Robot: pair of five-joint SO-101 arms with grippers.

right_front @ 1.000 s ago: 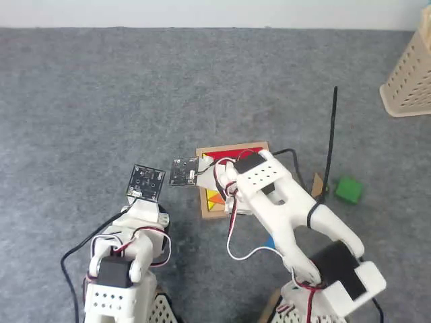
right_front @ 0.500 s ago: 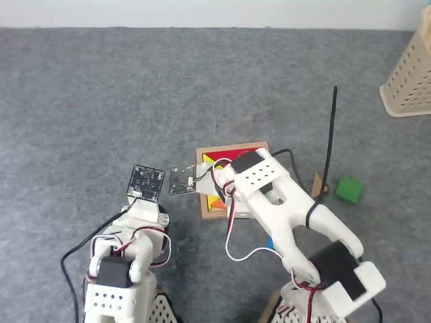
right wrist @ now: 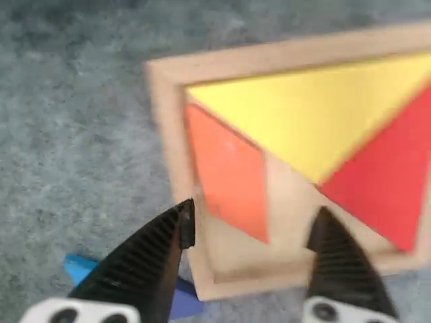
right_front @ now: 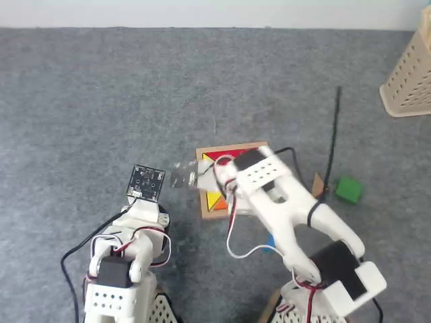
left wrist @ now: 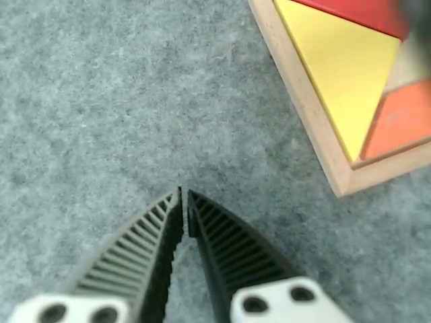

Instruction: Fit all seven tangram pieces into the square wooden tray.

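So the square wooden tray (right_front: pixel 232 147) is sitting on the gray carpet (right_front: pixel 135 87) about mid-table, and the right arm is parked right over it. From its wrist cam, the right gripper (right wrist: pixel 254 214) has its fingers spread wide and isn't holding anything; it's hanging above the tray's near corner, one finger roughly over the rim (right wrist: pixel 174 134) and the other over the inside. In the tray there's a big yellow triangle (right wrist: pixel 303 121) along one side, a red triangle (right wrist: pixel 384 182) touching it, and an orange piece (right wrist: pixel 229 178) tucked against the rim under the yellow one. A patch of bare wood shows between orange and red. A blue piece (right wrist: pixel 79 266) is lying on the carpet just outside that corner of the tray. The left gripper (left wrist: pixel 184 194) has its fingers pressed together with nothing between them, down low over the carpet and near the tray's corner (left wrist: pixel 308 101) but not touching it. Over on the right arm's side, a green block (right_front: pixel 349 190) sits on the carpet well apart from the tray.
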